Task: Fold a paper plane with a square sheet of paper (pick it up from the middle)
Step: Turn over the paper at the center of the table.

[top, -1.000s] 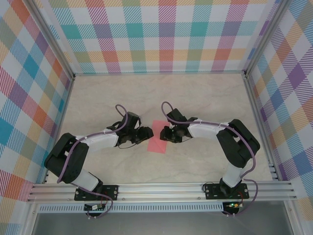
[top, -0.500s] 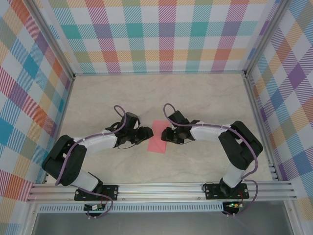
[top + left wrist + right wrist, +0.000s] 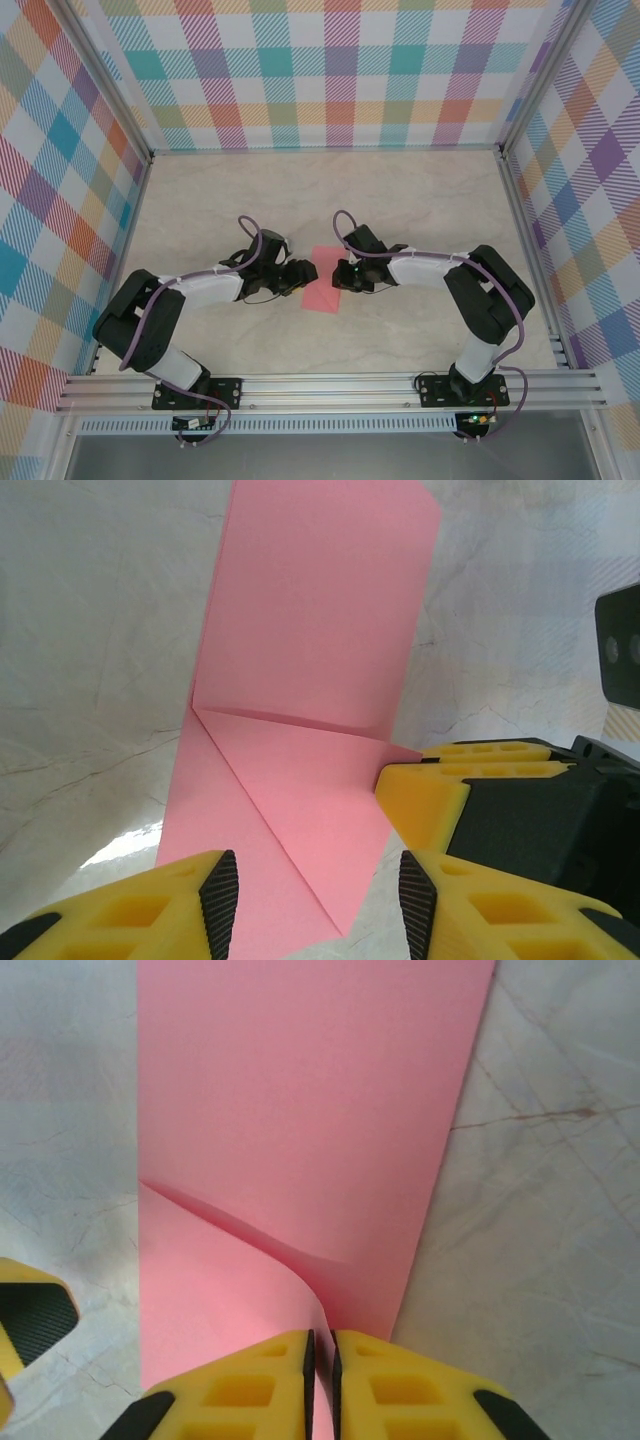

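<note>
Right wrist: right jaws pinch smooth, creased salmon-pink paper (image 3: 300, 1110); left jaws gape.

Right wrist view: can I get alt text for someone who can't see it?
The right gripper has its yellow fingers shut on a lifted flap of the square sheet of paper, which curls up from the rest of the salmon-pink sheet lying flat on the pale marbled table.

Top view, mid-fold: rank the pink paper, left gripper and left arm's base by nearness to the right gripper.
1. Pink paper, pinched in the right gripper's jaws.
2. Left gripper, just across the paper, to the left.
3. Left arm's base, at the near left rail.
</note>
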You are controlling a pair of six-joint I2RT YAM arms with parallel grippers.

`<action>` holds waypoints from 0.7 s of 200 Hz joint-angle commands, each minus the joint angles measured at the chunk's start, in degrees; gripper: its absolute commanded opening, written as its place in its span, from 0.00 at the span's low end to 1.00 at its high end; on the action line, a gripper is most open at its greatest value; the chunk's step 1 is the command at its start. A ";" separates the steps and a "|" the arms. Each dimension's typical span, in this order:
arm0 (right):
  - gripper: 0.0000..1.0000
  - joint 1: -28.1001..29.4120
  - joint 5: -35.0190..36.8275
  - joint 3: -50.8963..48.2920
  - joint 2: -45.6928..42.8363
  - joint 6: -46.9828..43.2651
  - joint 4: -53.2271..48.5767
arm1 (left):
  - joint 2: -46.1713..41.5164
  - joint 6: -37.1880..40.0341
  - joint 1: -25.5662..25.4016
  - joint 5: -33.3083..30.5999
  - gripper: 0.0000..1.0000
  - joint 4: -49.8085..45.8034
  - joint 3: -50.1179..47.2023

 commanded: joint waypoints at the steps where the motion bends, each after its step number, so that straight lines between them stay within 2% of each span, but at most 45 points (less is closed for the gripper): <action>1: 0.12 -0.55 0.12 0.09 -0.99 -0.28 0.54 | 2.24 -1.13 0.10 3.15 0.46 3.35 -0.45; 42: 0.11 -0.73 1.03 -0.34 -1.21 0.22 0.14 | 4.32 -1.01 0.10 4.01 0.43 4.08 0.60; 140: 0.11 -1.05 2.09 -1.20 -1.80 0.65 -0.81 | 8.66 -1.37 -0.16 5.91 0.41 5.76 3.14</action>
